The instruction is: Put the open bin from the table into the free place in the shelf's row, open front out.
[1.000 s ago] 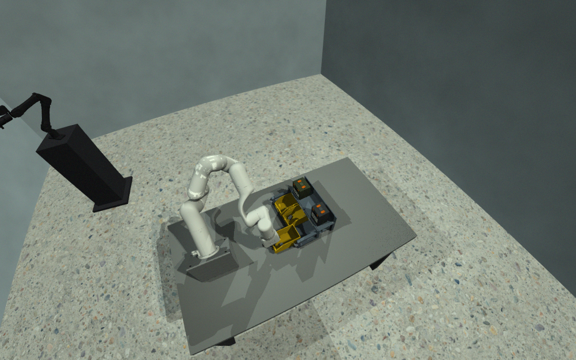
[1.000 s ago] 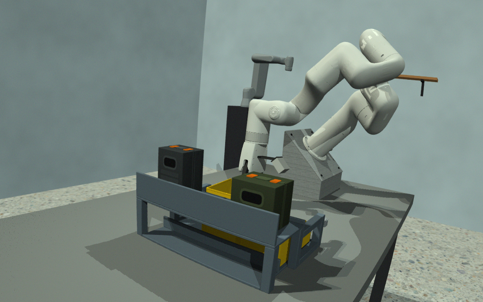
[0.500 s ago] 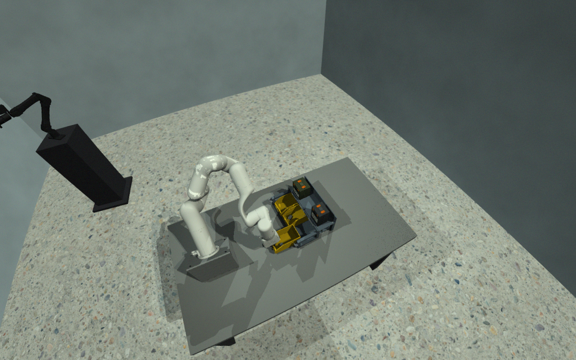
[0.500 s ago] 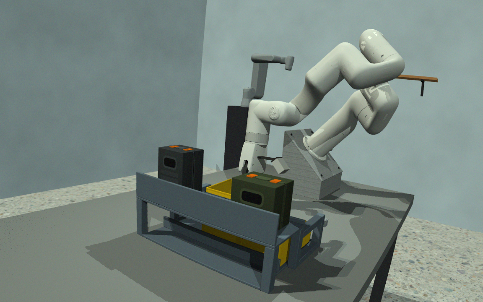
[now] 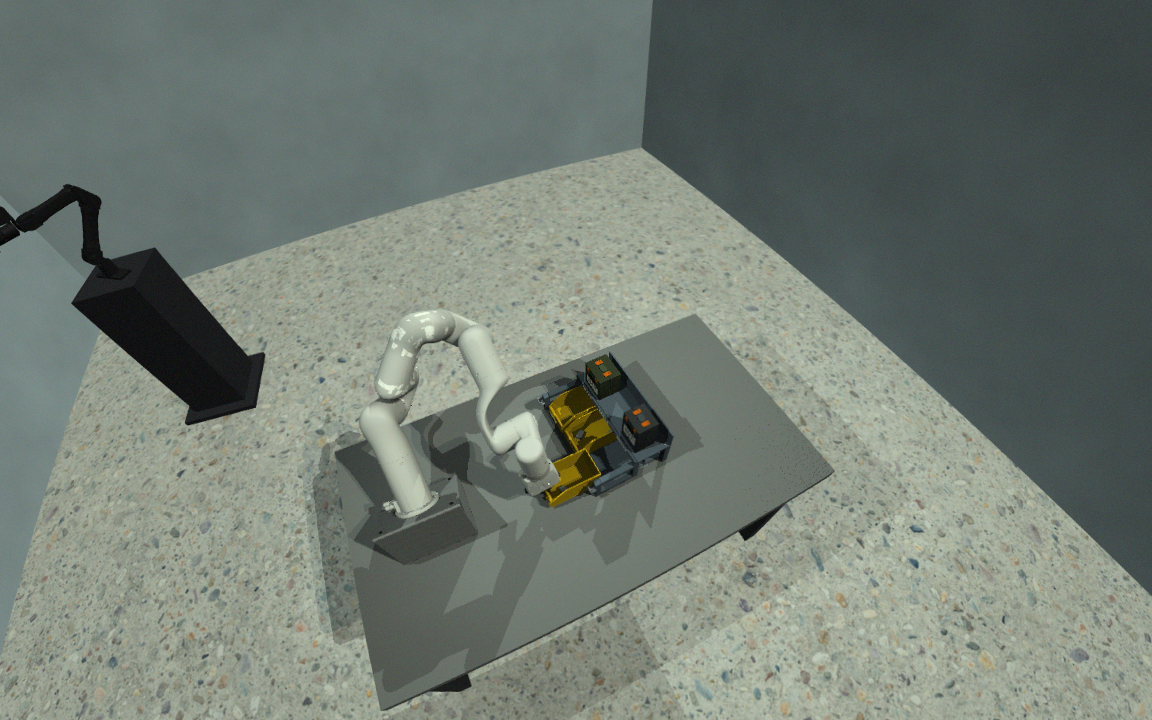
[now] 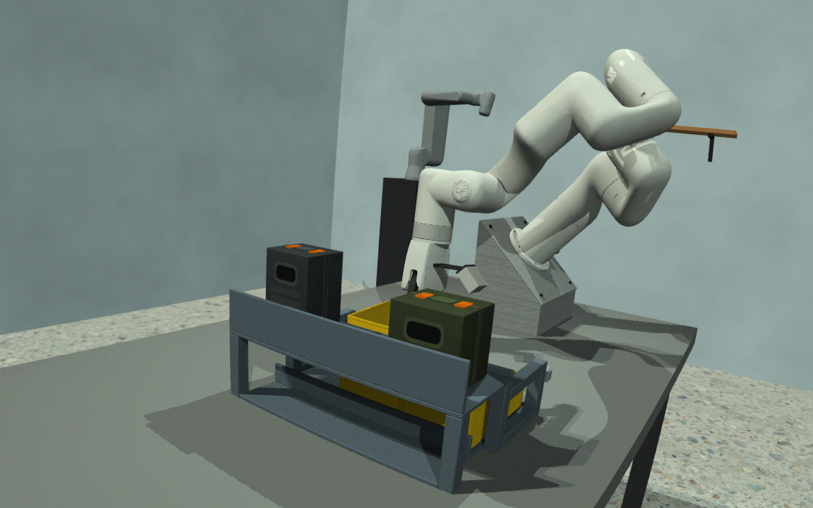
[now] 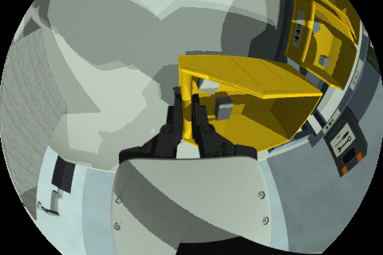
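Observation:
The open yellow bin (image 5: 573,476) (image 6: 368,314) (image 7: 255,76) hangs from my gripper (image 7: 187,103), whose black fingers are shut on its front edge, one on each side. Grey parts (image 7: 224,108) lie inside the bin. The bin is at the near end of the blue-grey shelf (image 5: 611,480) (image 6: 334,344), its rear end towards the shelf. In the exterior view its rim shows above the shelf's rear board. Its underside is hidden, and I cannot tell its exact tilt or height. Two other yellow bins (image 5: 573,404) (image 5: 592,432) (image 7: 323,44) stand side by side in the shelf's row.
A dark case (image 5: 643,428) (image 6: 302,278) (image 7: 346,147) and a green case (image 5: 604,376) (image 6: 441,322) stand on the shelf's upper board, behind the row. The shelf stands on the grey table (image 5: 741,456). The dark case is near the free place's side of the row.

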{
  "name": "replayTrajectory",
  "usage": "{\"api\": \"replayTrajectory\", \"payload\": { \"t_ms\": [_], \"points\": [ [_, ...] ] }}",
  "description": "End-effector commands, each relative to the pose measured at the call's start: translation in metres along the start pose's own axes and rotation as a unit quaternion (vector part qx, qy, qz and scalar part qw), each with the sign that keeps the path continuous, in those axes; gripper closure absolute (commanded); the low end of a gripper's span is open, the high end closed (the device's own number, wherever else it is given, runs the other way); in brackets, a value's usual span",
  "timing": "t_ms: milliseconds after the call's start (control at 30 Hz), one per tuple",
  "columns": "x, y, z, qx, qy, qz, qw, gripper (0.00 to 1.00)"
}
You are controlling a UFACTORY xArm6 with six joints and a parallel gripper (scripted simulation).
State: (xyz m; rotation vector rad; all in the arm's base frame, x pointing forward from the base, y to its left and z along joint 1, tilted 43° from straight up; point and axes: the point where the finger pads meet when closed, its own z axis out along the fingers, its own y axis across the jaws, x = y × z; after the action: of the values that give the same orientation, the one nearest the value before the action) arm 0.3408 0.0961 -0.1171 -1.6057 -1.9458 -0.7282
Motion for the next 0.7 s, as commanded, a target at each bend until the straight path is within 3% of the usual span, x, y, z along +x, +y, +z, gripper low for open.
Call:
{"api": "replayTrajectory", "payload": {
  "t_ms": [0, 400, 567, 667],
  "points": [
    [-0.0003, 0.0011, -0.0002, -0.001, -0.001, 0.000, 1.000, 1.00],
    [-0.0003, 0.0011, -0.0002, -0.001, -0.001, 0.000, 1.000, 1.00],
    [-0.0003, 0.0011, -0.0003, 0.029, -0.001, 0.000, 1.000, 1.00],
    [-0.0003, 0.0011, -0.0003, 0.029, -0.001, 0.000, 1.000, 1.00]
  ]
}}
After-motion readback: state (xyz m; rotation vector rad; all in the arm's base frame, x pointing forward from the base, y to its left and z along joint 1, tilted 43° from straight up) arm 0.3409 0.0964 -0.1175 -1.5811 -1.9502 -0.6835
